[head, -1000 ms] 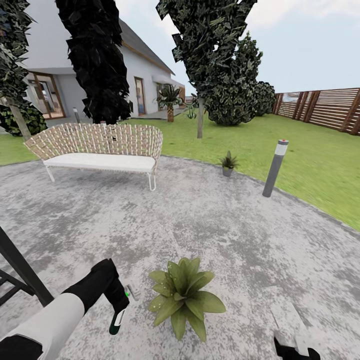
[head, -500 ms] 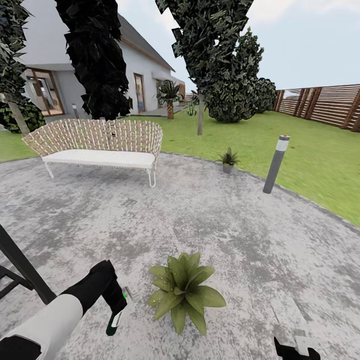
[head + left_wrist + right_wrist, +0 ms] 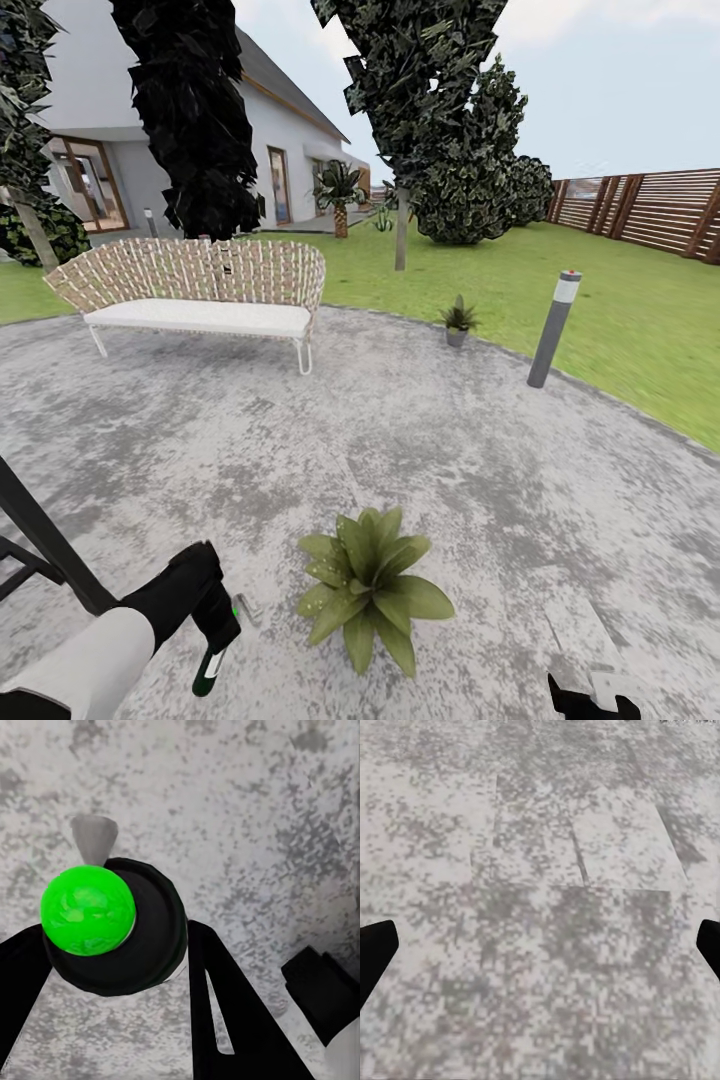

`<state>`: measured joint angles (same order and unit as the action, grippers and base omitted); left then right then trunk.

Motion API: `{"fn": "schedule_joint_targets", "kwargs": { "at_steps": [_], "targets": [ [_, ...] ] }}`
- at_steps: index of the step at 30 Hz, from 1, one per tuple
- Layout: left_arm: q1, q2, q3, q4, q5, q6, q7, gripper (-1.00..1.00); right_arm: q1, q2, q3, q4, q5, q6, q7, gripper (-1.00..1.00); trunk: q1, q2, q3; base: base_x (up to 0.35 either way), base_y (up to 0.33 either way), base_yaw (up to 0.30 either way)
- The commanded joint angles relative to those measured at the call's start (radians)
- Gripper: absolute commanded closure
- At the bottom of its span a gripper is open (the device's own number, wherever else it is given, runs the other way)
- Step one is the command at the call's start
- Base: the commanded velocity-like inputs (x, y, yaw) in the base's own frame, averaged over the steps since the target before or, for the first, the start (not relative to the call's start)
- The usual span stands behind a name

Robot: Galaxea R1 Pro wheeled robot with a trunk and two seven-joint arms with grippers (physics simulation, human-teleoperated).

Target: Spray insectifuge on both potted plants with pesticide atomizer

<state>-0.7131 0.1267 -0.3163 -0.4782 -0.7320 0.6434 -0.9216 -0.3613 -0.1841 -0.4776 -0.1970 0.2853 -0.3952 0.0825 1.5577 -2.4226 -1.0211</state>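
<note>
My left gripper (image 3: 217, 628) is shut on the pesticide atomizer (image 3: 208, 677), a slim dark-green bottle that hangs low over the patio, its pale spray head (image 3: 246, 606) turned toward the near potted plant (image 3: 368, 585). The left wrist view looks along the bottle: a bright green cap (image 3: 87, 910), a grey nozzle (image 3: 94, 837) and a black finger (image 3: 225, 1012) beside it. The far potted plant (image 3: 457, 322) stands at the patio's edge by the lawn. My right gripper (image 3: 540, 952) is open over bare stone; its tip (image 3: 595, 697) shows at the head view's lower right.
A wicker bench (image 3: 200, 290) stands at the patio's back left. A grey bollard light (image 3: 553, 330) rises at the right rim. A black slanted frame leg (image 3: 40, 540) is close on my left. Lawn, trees, a house and the slatted fence (image 3: 650, 215) lie beyond.
My left arm has drawn down and back with the atomizer, a little farther from the near plant. The view shifted slightly at first. The right gripper stays put.
</note>
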Motion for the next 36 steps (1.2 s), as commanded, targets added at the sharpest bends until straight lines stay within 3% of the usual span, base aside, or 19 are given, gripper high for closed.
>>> {"fn": "schedule_joint_targets", "kwargs": {
  "at_steps": [1,7,10,13,18,20,22,25,36],
  "targets": [
    [0.0,0.0,-0.003,-0.002,-0.005,0.005,-0.006,1.0,-0.001,0.0,-0.009,0.001,0.005,-0.004,0.007,-1.0,0.0,0.0,-0.001,0.229,0.129,0.0],
    [0.001,0.0,-0.003,-0.004,0.0,0.005,-0.005,1.0,-0.001,0.0,-0.009,0.001,0.005,-0.004,0.007,-1.0,0.0,0.0,-0.001,0.105,0.07,-0.113],
    [0.02,0.014,0.013,0.012,0.04,0.0,0.002,1.0,-0.001,0.0,-0.009,0.001,0.005,-0.004,0.007,-1.0,0.0,0.0,-0.001,0.006,0.004,-0.211],
    [0.043,0.01,0.019,0.023,0.057,-0.003,0.083,1.0,-0.001,0.0,-0.009,0.001,0.005,-0.004,0.007,-1.0,0.0,0.0,-0.001,0.001,0.001,-0.036],
    [0.045,0.003,0.023,0.014,0.06,0.002,0.112,1.0,-0.001,0.0,-0.009,0.001,0.005,-0.004,0.007,-1.0,0.0,0.0,-0.001,0.0,0.0,-0.004],
    [0.038,-0.002,0.022,0.01,0.06,0.005,0.099,1.0,-0.001,0.0,-0.009,0.001,0.005,-0.004,0.007,-1.0,0.0,0.0,-0.001,0.0,0.0,0.0],
    [0.029,-0.01,0.019,0.007,0.057,0.012,0.011,1.0,-0.001,0.0,-0.009,0.001,0.005,-0.004,0.007,-1.0,0.0,0.0,-0.001,0.0,0.0,0.0],
    [0.007,-0.01,0.015,0.0,0.051,0.018,-0.056,1.0,-0.001,0.0,-0.009,0.001,0.005,-0.004,0.007,-1.0,0.0,0.0,-0.001,0.0,0.0,0.0],
    [0.002,-0.007,0.01,0.012,0.033,0.013,-0.037,1.0,-0.001,0.0,-0.009,0.001,0.005,-0.004,0.008,-1.0,0.0,0.0,-0.001,0.0,0.0,0.0]
  ]
}}
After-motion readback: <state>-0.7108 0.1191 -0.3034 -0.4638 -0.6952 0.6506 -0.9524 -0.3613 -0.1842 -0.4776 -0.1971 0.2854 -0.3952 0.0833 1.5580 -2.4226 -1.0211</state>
